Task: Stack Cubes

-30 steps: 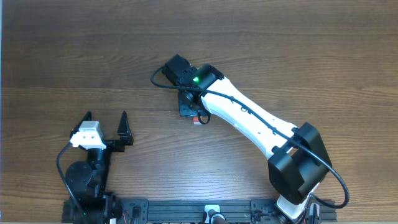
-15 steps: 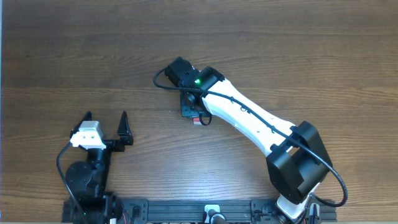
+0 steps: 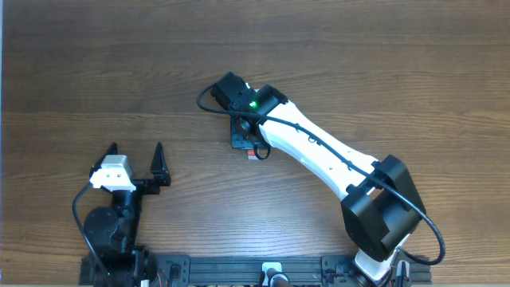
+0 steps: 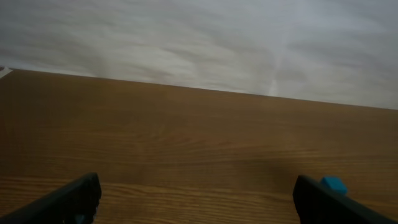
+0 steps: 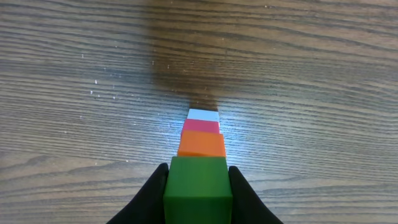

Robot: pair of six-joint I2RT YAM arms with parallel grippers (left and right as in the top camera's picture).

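Where the right wrist view looks down past its own fingers (image 5: 151, 194), the right gripper (image 5: 198, 180) is clamped on the green cube (image 5: 198, 190) at bottom centre of the frame, with one black finger flat against each side face. Directly beyond the green cube, in a single column, sit the orange cube (image 5: 201, 144), the pink cube (image 5: 201, 126) and the white cube (image 5: 203, 115), the last farthest down on the wooden table (image 5: 74, 74). Whether green bears on orange cannot be told.

In the top view the left arm (image 3: 111, 223) stands folded at lower left. The left gripper (image 3: 135, 147) is close to its base, jaws spread wide with nothing between them. Its wrist view has the two fingers (image 4: 71, 198) at the bottom corners. The right arm (image 3: 319, 155) stretches from lower right diagonally up to centre frame, with its wrist over the stack (image 3: 253, 154).
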